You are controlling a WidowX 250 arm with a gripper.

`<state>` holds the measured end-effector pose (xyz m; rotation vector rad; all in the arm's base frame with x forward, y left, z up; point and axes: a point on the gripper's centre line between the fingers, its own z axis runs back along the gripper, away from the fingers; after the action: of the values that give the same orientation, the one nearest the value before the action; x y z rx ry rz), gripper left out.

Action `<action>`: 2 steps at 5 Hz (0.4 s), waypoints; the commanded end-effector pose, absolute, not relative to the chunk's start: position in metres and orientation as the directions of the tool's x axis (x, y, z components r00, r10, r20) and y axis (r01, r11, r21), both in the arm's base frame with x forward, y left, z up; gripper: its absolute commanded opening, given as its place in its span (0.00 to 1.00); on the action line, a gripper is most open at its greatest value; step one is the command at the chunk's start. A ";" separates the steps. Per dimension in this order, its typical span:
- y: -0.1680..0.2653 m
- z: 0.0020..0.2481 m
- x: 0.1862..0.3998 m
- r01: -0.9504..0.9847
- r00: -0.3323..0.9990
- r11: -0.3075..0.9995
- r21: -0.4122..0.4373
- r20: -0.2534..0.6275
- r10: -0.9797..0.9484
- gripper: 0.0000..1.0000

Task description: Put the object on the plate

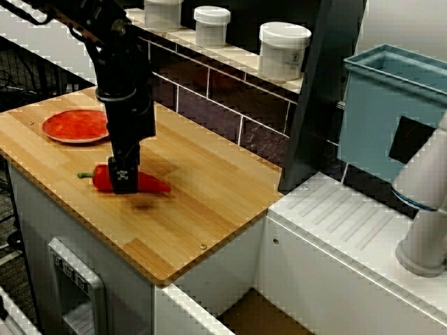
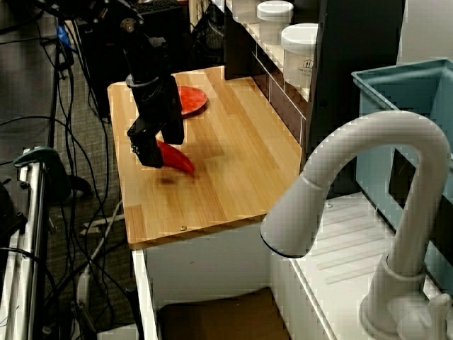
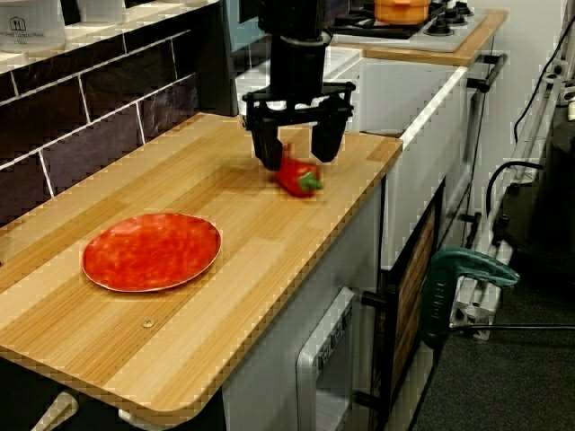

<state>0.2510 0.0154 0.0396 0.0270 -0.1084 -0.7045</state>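
Plate (image 1: 75,125) sits at the wooden counter's (image 1: 209,202) 9 o'clock end, bare; chili pepper (image 1: 150,184) lies mid-counter at roughly 4 o'clock from it, stem toward the plate. Step in hand looks like the grasp: gripper (image 3: 296,148) is low over the pepper with its jaws apart, one finger on each side of the pepper's middle. Next move likely calls for closing on the middle, lifting clear, then carrying toward 10 o'clock to the plate

Black gripper (image 3: 297,146) low over the wooden desk (image 3: 225,287), jaws spread, straddling the red chili pepper (image 3: 296,176). Pepper's green stem faces the camera. Red-orange plate (image 3: 151,251) sits bare, well apart, nearer the front. Orange pot (image 3: 402,9) on the stove behind.
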 end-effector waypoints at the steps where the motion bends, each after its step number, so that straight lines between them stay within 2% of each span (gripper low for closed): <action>1: 0.021 0.051 0.261 0.632 0.764 0.771 0.073 0.110 -0.636 1.00; 2: 0.022 0.050 0.263 0.629 0.767 0.774 0.072 0.108 -0.633 1.00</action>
<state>0.2564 0.0194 0.0411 0.0168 -0.1012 -0.6834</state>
